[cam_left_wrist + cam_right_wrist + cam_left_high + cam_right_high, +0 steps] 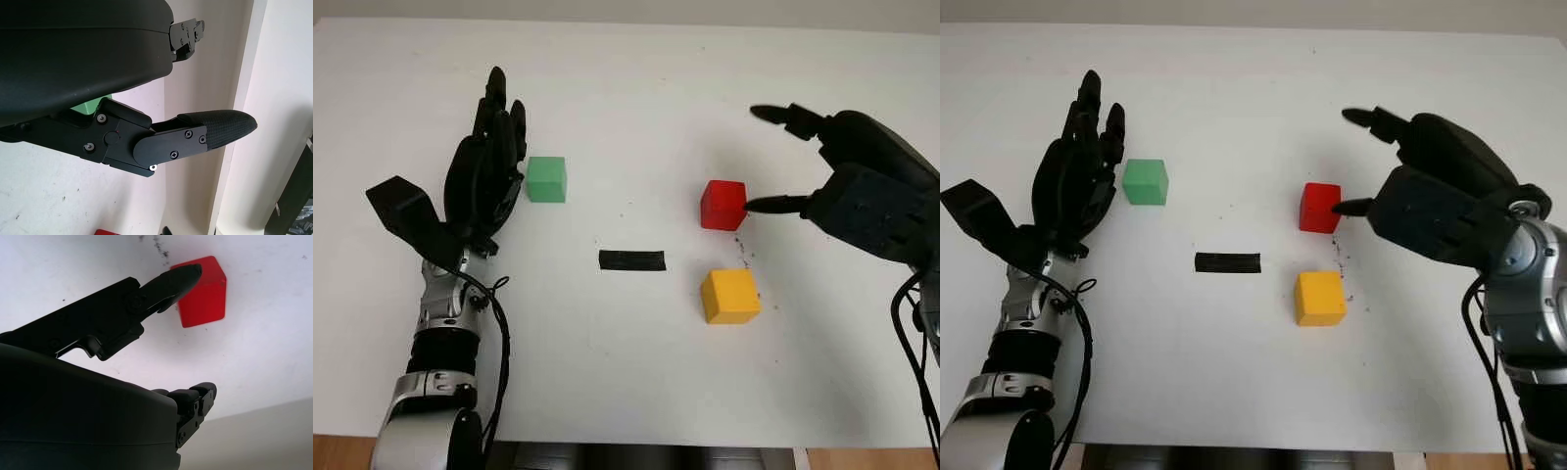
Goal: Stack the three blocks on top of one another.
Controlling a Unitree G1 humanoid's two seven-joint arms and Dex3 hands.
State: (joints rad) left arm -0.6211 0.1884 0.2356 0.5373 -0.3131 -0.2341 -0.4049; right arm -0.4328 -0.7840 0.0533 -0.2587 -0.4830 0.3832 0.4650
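Three blocks sit apart on the white table [636,382]. The red block [722,205] is right of centre, and the yellow block [729,296] lies just in front of it. The green block [546,179] is on the left. My right hand [773,157] hovers open just right of the red block, its thumb tip [188,273] well above the block's right edge while the other fingers [783,117] reach out behind it. The red block [203,291] is under that thumb in the right wrist view. My left hand [489,162] is open directly left of the green block.
A short strip of black tape [631,260] lies flat at the table's centre, between the green block and the other two. The table's front edge [636,441] runs along the bottom of the head views.
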